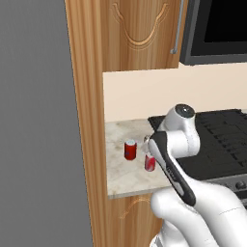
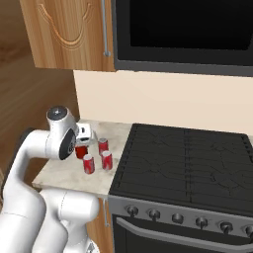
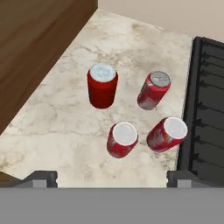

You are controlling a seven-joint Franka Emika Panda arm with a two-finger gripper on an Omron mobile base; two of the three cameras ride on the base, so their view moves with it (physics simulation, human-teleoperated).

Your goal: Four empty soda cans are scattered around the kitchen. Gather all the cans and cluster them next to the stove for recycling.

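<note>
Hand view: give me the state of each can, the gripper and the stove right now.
Far-left can: upright on the counter, apart from the others.
Far-right can: upright, free.
Near-left can: upright, free.
Near-right can: upright, closest to the stove.
Gripper: open, holding nothing, above the cans.
Stove: grates bare, right beside the cluster.

Lighting: even, bright, diffuse, no visible source. Shadows: faint, soft patches under the soda cans point(image 3: 102, 85) on the bench point(image 3: 57, 131). Glare: mild sheen on the can tops. Focus: uniformly sharp, no blur; rendered textures slightly coarse. Edge distortion: none apparent.
</note>
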